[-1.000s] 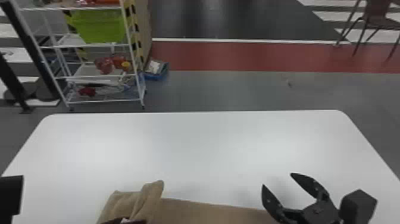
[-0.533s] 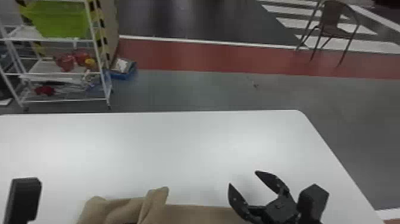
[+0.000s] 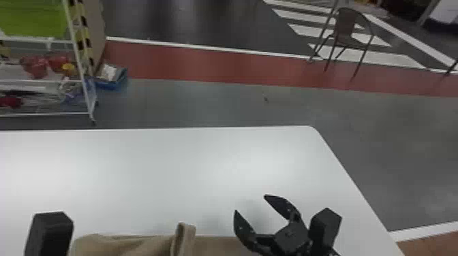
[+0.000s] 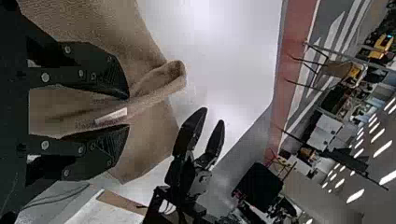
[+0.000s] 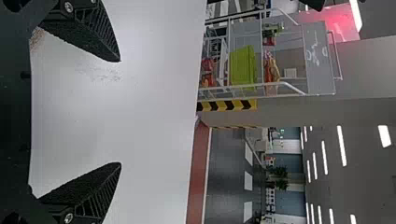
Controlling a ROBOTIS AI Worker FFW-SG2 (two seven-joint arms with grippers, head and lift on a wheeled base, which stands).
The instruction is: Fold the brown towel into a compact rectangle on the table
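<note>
In the head view, you have the brown towel (image 3: 218, 245) on the worktop (image 3: 170, 170), near side, between the left end effector (image 3: 49, 233) and the spread right end effector (image 3: 250, 204). In the left wrist view, your left end effector (image 4: 127, 111) is parted around a towel fold; in the right wrist view, your right end effector (image 5: 120, 112) gapes wide.

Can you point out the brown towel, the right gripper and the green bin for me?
Brown towel (image 3: 184, 240), head view, on its raised fold.
Right gripper (image 3: 250, 203), head view, midway between its fingertips.
Green bin (image 5: 243, 67), right wrist view, middle of its side.
</note>
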